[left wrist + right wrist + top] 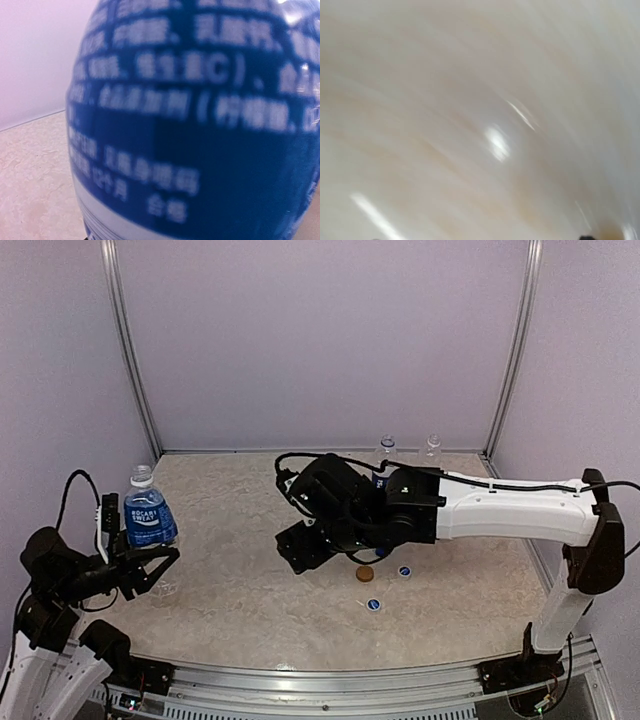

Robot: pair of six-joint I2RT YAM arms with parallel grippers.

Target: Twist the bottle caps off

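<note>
My left gripper (150, 558) is shut on the lower part of a clear bottle with a dark blue label (150, 518), held upright at the far left. Its neck (141, 476) looks clear, with no cap on it. In the left wrist view the blue label (200, 125) fills the frame and hides the fingers. My right gripper (298, 548) hangs over the middle of the table, open and empty; its wrist view shows only blurred tabletop (470, 125). Loose on the table to its right lie an orange-brown cap (366, 573) and two blue caps (405, 571) (373, 604).
Two small clear bottles (386, 447) (432, 447) stand at the back wall. The right arm (500, 510) spans the table from the right side. Metal posts (130, 350) (515, 350) flank the back corners.
</note>
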